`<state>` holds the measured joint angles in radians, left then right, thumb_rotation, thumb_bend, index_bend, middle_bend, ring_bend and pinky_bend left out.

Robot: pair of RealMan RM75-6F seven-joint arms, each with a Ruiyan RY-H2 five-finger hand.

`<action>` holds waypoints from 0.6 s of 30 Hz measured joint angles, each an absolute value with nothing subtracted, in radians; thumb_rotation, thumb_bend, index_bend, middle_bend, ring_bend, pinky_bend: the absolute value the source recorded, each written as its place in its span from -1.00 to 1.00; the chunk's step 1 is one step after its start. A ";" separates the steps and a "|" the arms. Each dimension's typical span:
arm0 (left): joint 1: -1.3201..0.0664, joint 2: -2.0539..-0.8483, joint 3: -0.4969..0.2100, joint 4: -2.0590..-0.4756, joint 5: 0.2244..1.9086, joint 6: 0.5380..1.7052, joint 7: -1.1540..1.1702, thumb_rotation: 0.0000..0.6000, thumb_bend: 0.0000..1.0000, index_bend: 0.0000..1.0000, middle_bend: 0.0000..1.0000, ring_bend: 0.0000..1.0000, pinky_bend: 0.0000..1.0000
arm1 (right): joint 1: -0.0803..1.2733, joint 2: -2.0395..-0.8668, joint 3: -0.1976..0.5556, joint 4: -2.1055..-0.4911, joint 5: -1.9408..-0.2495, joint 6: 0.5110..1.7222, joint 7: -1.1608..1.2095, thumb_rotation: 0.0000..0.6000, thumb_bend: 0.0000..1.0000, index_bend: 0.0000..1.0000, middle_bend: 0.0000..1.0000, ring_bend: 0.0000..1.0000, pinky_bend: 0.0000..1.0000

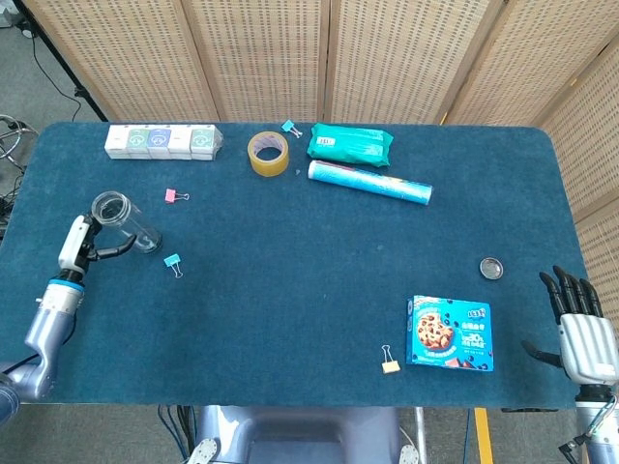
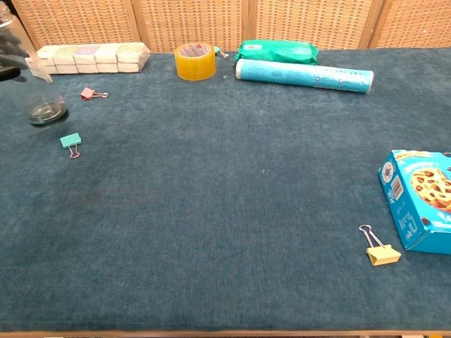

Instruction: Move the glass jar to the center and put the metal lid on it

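Observation:
The clear glass jar point(image 1: 126, 217) is held just above the table's left side, tilted, its open mouth up and to the left. My left hand point(image 1: 85, 246) grips it from the left, dark fingers wrapped round its wall. The chest view shows the jar point(image 2: 41, 95) blurred at the upper left, with only a dark bit of that hand at the frame edge. A small round metal lid point(image 1: 491, 268) lies flat on the right side of the table. My right hand point(image 1: 578, 329) hovers at the table's right front corner, fingers apart and empty, a short way in front of the lid.
A blue cookie box point(image 1: 450, 333) and a yellow binder clip point(image 1: 390, 365) lie at the front right. A teal clip point(image 1: 173, 262) and a pink clip point(image 1: 172, 195) lie close to the jar. Tape roll point(image 1: 268, 153), blue tube point(image 1: 369, 182), green packet point(image 1: 350, 144) and white packs point(image 1: 162, 141) line the back.

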<state>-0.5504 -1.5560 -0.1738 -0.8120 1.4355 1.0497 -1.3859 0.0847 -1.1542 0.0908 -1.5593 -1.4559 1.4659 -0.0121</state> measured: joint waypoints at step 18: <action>-0.732 -1.533 -0.201 -1.166 1.475 0.954 -1.168 1.00 -0.31 -0.25 -0.46 -0.53 -0.49 | 0.085 -1.159 0.101 -1.543 -1.417 1.450 -0.018 1.00 -1.00 -1.00 -1.00 -1.00 -1.00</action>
<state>-0.7320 -1.5331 -0.2012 -1.1665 1.4751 0.9536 -1.1682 0.0851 -1.1589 0.1010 -1.5435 -1.4170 1.4504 -0.0178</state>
